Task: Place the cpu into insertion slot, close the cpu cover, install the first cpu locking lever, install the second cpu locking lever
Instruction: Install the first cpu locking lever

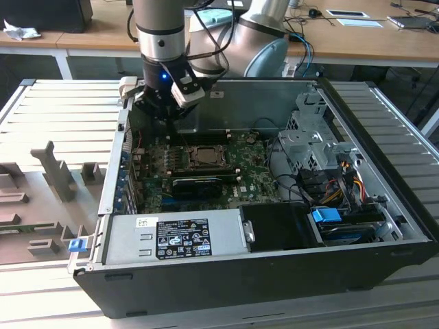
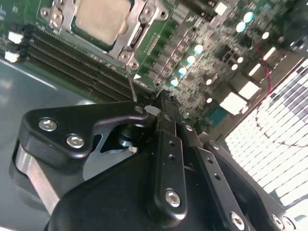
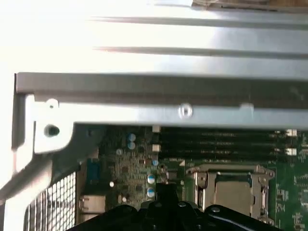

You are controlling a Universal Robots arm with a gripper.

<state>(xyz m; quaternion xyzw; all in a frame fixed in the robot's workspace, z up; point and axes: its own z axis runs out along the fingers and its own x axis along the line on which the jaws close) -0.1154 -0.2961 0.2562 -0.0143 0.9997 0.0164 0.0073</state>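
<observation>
Cpu [image 2: 102, 18] sits in the insertion slot [image 1: 193, 157]. Its pale face shows through the window of the cpu cover [image 3: 224, 170], which lies flat over it, so the chip looks pinned down ready for locking.

Gripper [image 2: 161, 98] hangs over the board's far corner, toward the exterior view's left and just beside the socket. Fingertips are pressed together next to a thin upright lever wire [image 2: 130, 84]. Whether the wire is nipped between them I cannot tell.

Room: the case's far wall [image 3: 144, 91] stands close behind the gripper. Black memory slots [image 2: 72, 62] run between that wall and the socket. There is more open board toward the near side.
</observation>
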